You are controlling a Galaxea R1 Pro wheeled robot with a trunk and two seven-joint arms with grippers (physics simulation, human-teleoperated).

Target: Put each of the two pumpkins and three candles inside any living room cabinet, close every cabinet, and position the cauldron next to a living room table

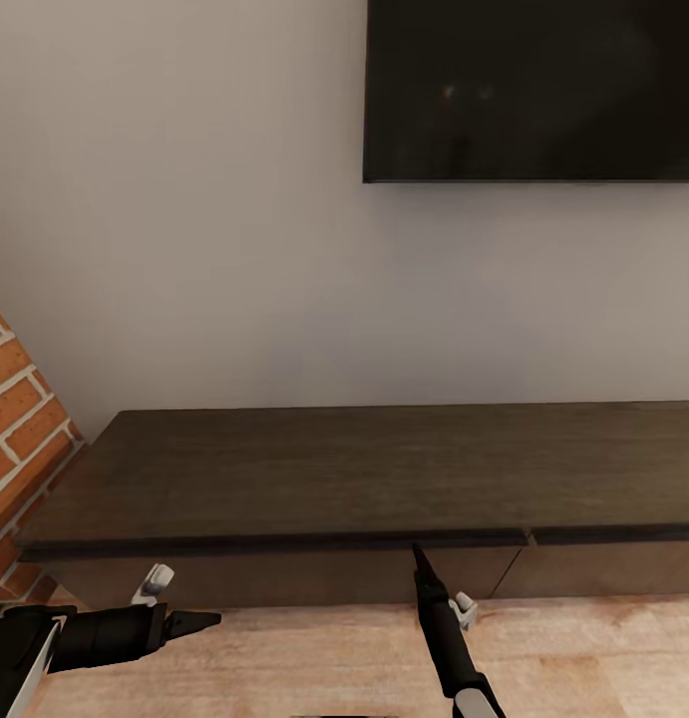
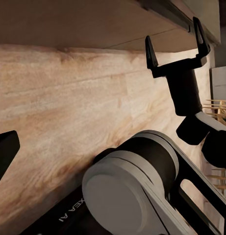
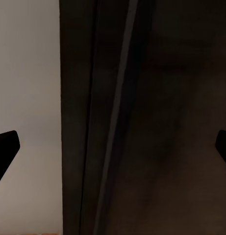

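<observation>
I have the long dark-brown cabinet [image 1: 384,469] straight ahead of me against the pale wall, its bare top running across the head view and its flat drawer fronts shut below the overhanging edge. My right gripper [image 1: 417,548] is raised with its tips right at the cabinet's front lip, close to the seam between two fronts; in the left wrist view the same gripper [image 2: 174,41] has its two fingers spread apart with nothing between them, just under the edge. My left gripper [image 1: 206,620] sits low over the light wood floor [image 1: 314,658], pointing across toward the right arm, and I cannot tell whether it is parted or closed. A brick column [image 1: 15,439] stands at the cabinet's left end, and a dark television [image 1: 533,90] hangs on the wall above.
</observation>
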